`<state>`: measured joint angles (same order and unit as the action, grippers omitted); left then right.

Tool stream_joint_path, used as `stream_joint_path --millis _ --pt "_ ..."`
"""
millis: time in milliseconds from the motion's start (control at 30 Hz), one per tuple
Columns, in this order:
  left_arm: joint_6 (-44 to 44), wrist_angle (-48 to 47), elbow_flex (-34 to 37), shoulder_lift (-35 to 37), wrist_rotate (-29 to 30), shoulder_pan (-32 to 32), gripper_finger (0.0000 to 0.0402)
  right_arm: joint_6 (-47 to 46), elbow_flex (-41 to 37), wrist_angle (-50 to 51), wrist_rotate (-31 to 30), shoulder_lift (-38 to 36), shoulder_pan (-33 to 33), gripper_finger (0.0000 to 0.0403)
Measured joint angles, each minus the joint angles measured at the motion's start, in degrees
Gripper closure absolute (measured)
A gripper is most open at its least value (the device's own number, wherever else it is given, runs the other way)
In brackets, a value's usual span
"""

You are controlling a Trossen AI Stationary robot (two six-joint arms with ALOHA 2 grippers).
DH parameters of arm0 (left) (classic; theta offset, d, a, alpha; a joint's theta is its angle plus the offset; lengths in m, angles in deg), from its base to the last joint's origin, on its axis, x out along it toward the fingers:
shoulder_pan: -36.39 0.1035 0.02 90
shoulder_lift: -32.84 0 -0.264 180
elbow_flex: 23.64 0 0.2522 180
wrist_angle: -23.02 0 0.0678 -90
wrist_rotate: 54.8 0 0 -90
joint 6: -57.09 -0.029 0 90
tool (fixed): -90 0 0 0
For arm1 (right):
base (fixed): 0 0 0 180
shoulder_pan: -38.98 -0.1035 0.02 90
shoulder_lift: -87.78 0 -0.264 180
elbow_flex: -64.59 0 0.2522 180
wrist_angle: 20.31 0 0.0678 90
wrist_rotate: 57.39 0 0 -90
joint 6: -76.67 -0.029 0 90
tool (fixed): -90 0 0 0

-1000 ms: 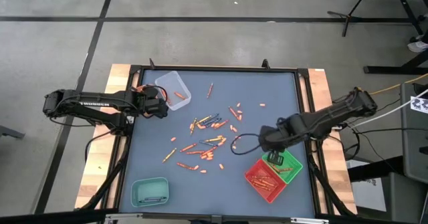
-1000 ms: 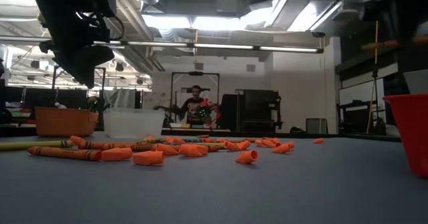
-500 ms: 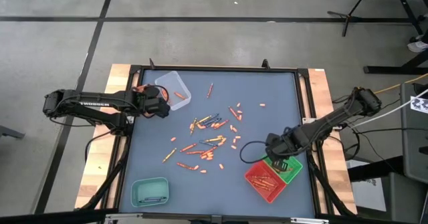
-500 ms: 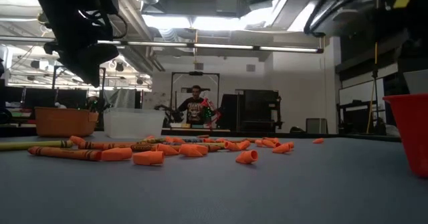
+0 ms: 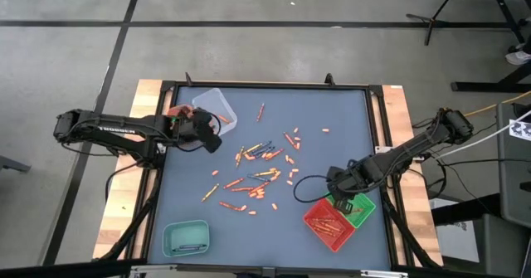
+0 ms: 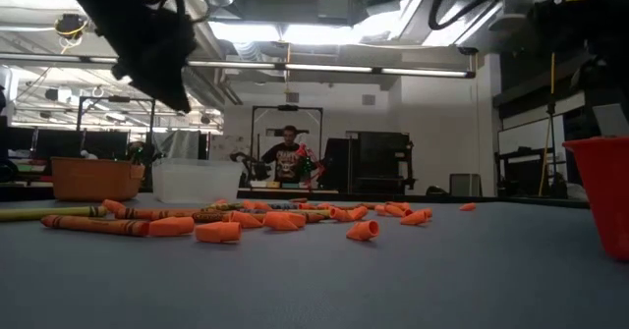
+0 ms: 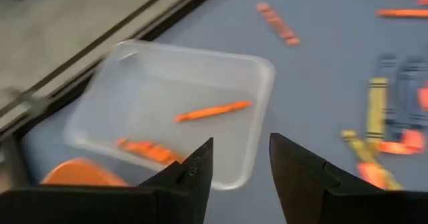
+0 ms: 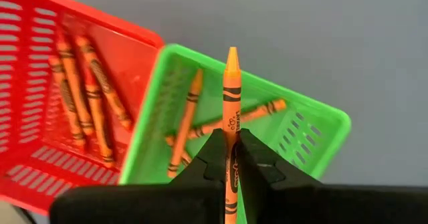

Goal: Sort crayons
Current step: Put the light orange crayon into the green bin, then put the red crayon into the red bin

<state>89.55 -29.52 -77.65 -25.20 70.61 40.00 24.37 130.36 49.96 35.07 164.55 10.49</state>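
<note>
Loose crayons (image 5: 257, 174), mostly orange, lie scattered on the blue-grey table's middle. My left gripper (image 5: 216, 143) stands open and empty at the far left, beside a clear tray (image 7: 174, 110) that has a few orange crayons lying in it. My right gripper (image 5: 342, 185) is at the near right, shut on an orange crayon (image 8: 231, 90) above a green tray (image 8: 314, 134). The green tray holds a few orange crayons. A red tray (image 8: 40, 83) beside it holds several. My right gripper pinches the orange crayon's wrapped body (image 8: 231, 140) between its two fingers. The fingers come from above, pointing down, and pinch across the crayon. Its pointed end (image 8: 232, 55) sticks out to one side of the fingertips, and the crayon hangs clear above the green tray.
A teal tray (image 5: 186, 238) sits at the near left corner. An orange tray (image 5: 176, 112) stands beside the clear one. A black cable (image 5: 309, 187) loops on the table by my right arm. A person (image 6: 287, 157) stands in the room far behind the table.
My right gripper has gone down and toward the near edge with the crayon, ending over the green tray. My left gripper has tipped upward and swung a little toward the table's right, toward the clear tray; it stays open.
</note>
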Motion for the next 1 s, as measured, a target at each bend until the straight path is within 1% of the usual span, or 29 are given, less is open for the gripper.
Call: stream_joint_path --millis 100,233,500,600,767,833,933,1000 --pt "-3.18 4.0 0.0 0.0 -3.39 -1.39 0.0272 0.0 0.0 -0.95 -0.04 0.02 0.0 0.0388" --pt "-5.21 7.38 0.0 0.0 -6.67 -3.54 0.0272 0.0 0.0 -1.11 0.09 0.04 0.0 0.0388" --pt "-5.14 8.55 0.0 -0.07 -9.61 -7.46 0.0272 0.04 0.0 -1.07 1.64 0.04 0.0 0.0384" --pt "-4.71 8.56 0.0 -0.07 -9.64 -8.96 0.0272 0.04 0.0 -1.04 1.63 0.04 0.0 0.036" --pt "-4.51 8.61 0.0 -0.07 -9.66 -10.91 0.0272 0.04 0.0 -1.04 1.49 0.04 0.0 0.029" --pt "-4.51 9.01 0.0 -0.11 -9.64 -11.61 0.0272 0.07 0.0 -1.04 0.86 0.04 0.0 0.0268" --pt "-4.54 9.42 0.0 -0.19 -9.66 -12.59 0.0272 0.07 0.0 -1.04 0.68 0.04 0.0 0.0248" --pt "-4.54 10.05 0.0 -0.84 -9.66 -13.28 0.0272 0.07 0.0 -1.04 0.68 0.04 0.0 0.0241"
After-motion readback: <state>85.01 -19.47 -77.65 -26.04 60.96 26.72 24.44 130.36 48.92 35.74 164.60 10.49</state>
